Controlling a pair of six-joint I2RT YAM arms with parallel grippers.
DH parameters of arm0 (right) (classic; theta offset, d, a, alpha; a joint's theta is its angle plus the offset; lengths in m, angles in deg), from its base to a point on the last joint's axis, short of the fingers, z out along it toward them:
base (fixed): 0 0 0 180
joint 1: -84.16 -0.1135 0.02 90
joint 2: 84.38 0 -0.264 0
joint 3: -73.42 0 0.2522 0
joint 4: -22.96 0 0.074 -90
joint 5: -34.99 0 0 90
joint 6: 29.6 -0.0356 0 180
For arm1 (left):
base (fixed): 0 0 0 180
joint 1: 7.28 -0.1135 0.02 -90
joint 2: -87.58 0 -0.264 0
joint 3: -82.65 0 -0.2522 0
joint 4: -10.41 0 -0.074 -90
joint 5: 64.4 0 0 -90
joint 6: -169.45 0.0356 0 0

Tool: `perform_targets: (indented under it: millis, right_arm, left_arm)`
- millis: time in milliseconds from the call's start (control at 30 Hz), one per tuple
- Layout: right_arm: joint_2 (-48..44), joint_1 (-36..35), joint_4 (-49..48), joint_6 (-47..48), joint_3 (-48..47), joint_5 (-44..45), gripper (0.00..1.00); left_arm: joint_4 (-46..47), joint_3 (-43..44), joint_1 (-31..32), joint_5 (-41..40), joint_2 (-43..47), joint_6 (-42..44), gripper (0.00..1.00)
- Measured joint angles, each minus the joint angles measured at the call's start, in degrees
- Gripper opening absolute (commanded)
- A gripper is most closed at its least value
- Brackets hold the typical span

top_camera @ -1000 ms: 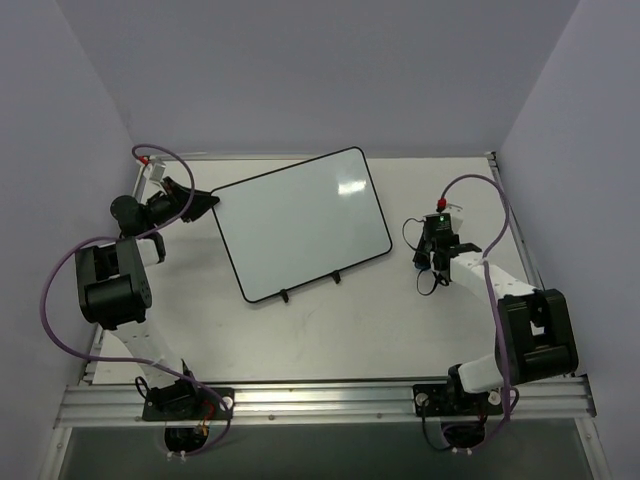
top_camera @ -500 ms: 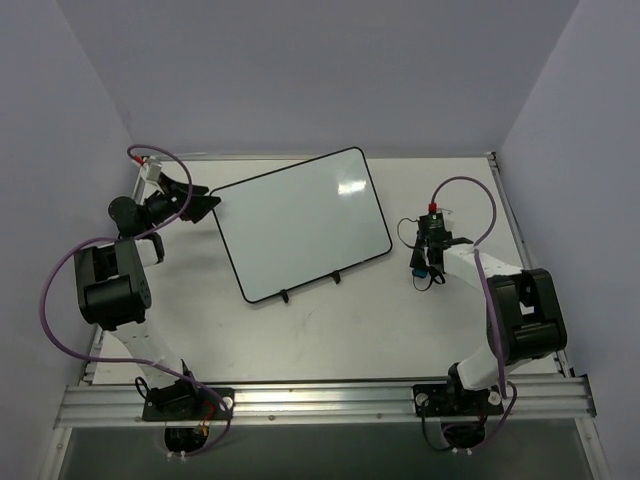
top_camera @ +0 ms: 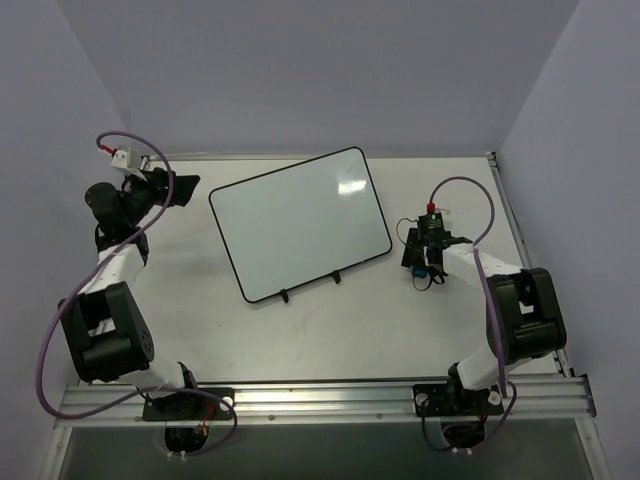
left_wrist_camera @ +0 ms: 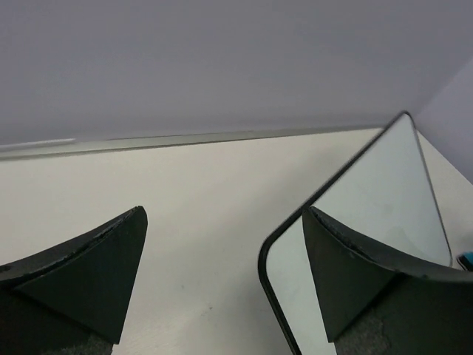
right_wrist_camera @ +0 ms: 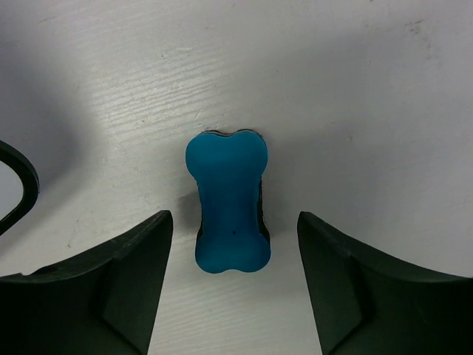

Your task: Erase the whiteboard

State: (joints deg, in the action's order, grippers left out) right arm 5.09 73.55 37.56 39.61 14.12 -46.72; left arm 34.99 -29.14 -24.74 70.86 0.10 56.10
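Note:
The whiteboard [top_camera: 300,225] lies tilted in the middle of the table, black-framed, and I see no marks on its white face. My left gripper [top_camera: 186,188] stands open just left of its left corner, apart from it. In the left wrist view that rounded corner [left_wrist_camera: 277,244] sits between the open fingers [left_wrist_camera: 89,274], which hold nothing. A small blue eraser [top_camera: 415,268] lies on the table right of the board. My right gripper [right_wrist_camera: 233,222] stands open around the eraser [right_wrist_camera: 228,203], with a gap on each side.
The whiteboard's two small black feet [top_camera: 310,286] point toward the arms. The board's frame edge [right_wrist_camera: 21,181] shows at the left of the right wrist view. Walls close the table at the back and sides. A metal rail [top_camera: 320,398] runs along the near edge.
My left gripper opened and drew back leftward off the board's corner. My right gripper moved slightly down and opened, leaving the eraser on the table.

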Motion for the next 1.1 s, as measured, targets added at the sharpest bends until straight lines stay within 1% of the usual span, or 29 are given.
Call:
perform_targets:
  millis: [67, 133, 233, 267, 300, 333, 367, 433, 533, 600, 633, 733, 800, 933, 1000, 1100]
  right_arm:
    - [-0.37, -0.22, 0.37, 0.07, 0.0, 0.02, 0.66]
    - [-1.44, -0.48, 1.05, 0.07, 0.0, 0.26, 0.69]
    - [-5.01, -1.79, 2.43, 0.26, -0.02, 1.49, 0.79]
    - [-6.8, -2.71, 3.08, 0.57, -0.09, 2.34, 0.87]
    - [-8.9, -3.91, 3.85, 0.76, -0.31, 3.48, 0.92]
    - [-11.02, -5.51, 4.96, 1.29, -0.87, 4.87, 0.94]
    - [-13.64, -7.52, 6.12, 1.57, -1.9, 6.64, 1.0]
    - [-17.88, -10.36, 8.37, 2.12, -4.72, 9.01, 1.0]
    - [-24.0, -12.04, 11.91, 2.69, -10.43, 12.46, 1.0]
    - [-27.76, -11.93, 14.27, 3.04, -14.62, 15.08, 1.0]
    - [-29.53, -11.93, 15.28, 3.19, -16.41, 16.24, 1.0]
    - [-34.73, -11.93, 18.69, 4.15, -20.87, 19.26, 1.0]
    - [-38.14, -12.33, 21.4, 4.74, -22.93, 21.05, 1.0]
    - [-44.37, -15.13, 25.14, 6.29, -23.61, 22.45, 1.0]
    - [-47.17, -15.37, 26.47, 7.34, -23.58, 23.02, 1.0]
    - [-50.31, -15.37, 27.74, 8.35, -23.3, 24.59, 1.0]
  left_arm:
    - [-8.9, 2.19, 0.33, -7.04, 3.43, 3.45, 0.94]
    - [-19.76, 5.51, 1.9, -19.15, 7.15, 7.15, 0.94]
    - [-33.94, 10.64, 7.63, -38.71, 12.35, 11.41, 0.94]
    - [-37.7, 12.28, 10.05, -44.11, 13.94, 12.79, 0.94]
    - [-42.21, 14.32, 12.9, -49.42, 15.76, 14.14, 0.94]
    - [-45.72, 16.04, 14.73, -52.41, 17.31, 14.78, 0.94]
    - [-49.22, 17.55, 15.76, -54.55, 18.86, 15.02, 0.94]
    - [-54.64, 19.34, 16.04, -57.77, 22.71, 14.99, 0.94]
    - [-60.35, 18.16, 15.85, -61.46, 30.82, 14.78, 0.94]
    - [-62.64, 14.58, 17.77, -64.39, 38.21, 14.4, 0.94]
    - [-63.45, 11.98, 19.32, -65.24, 43.25, 14.47, 0.94]
    - [-66.82, 5.31, 21.77, -65.77, 55.54, 14.69, 0.94]
    - [-69.83, 3.08, 22.43, -66.34, 62.12, 14.78, 0.94]
    - [-74.49, 1.73, 25.73, -68.17, 68.32, 15.32, 0.94]
    - [-75.95, 0.24, 27.52, -69.11, 70.6, 15.63, 0.94]
    - [-77.46, -1.66, 29.7, -70.6, 72.06, 16.0, 0.94]
